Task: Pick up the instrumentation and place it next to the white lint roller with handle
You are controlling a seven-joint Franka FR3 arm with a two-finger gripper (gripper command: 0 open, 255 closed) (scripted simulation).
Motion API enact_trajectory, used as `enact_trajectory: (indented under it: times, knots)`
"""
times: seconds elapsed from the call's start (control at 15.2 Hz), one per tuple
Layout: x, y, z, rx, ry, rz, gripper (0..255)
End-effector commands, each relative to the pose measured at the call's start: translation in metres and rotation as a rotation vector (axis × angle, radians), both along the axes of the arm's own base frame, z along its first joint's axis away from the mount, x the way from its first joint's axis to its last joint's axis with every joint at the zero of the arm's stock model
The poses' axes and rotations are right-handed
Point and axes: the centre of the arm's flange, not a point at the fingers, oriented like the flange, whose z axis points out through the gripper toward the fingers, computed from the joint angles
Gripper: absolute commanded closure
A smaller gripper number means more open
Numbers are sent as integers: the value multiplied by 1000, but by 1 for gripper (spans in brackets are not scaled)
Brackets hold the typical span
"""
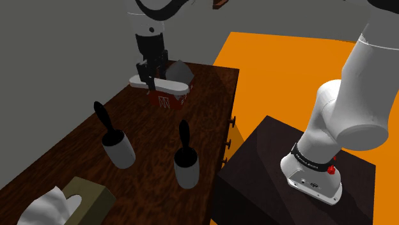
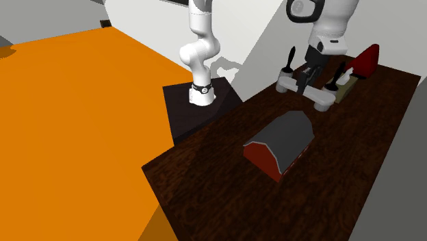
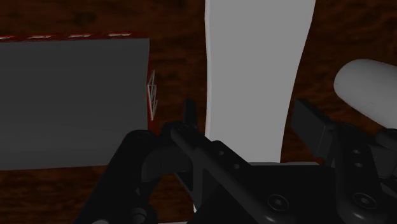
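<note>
Tissue box (image 1: 86, 192) nearest; then left roller (image 1: 119, 152), right roller (image 1: 186, 168): grey, black-handled, upright on tabletop (image 1: 147, 137). Claw (image 1: 152, 79) pinching white instrument (image 1: 178, 86) mid-length, long axis crosswise to it, near red barn (image 1: 167, 100) at far end; rollers lie toward camera from claw.

Exterior views face oppositely across the table (image 1: 153, 131).

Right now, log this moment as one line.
gripper: shut on white instrument | instrument: held beside toy barn | lint rollers: standing on table, apart from it
</note>
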Motion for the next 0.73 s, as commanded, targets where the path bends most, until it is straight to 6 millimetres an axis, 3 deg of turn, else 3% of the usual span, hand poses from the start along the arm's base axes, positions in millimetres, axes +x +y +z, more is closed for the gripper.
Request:
enact_trajectory:
  times: [0.0,0.66]
  knots:
    - [0,-1,-8,1,-1,0,255]
    - [0,-1,-61,1,-1,0,255]
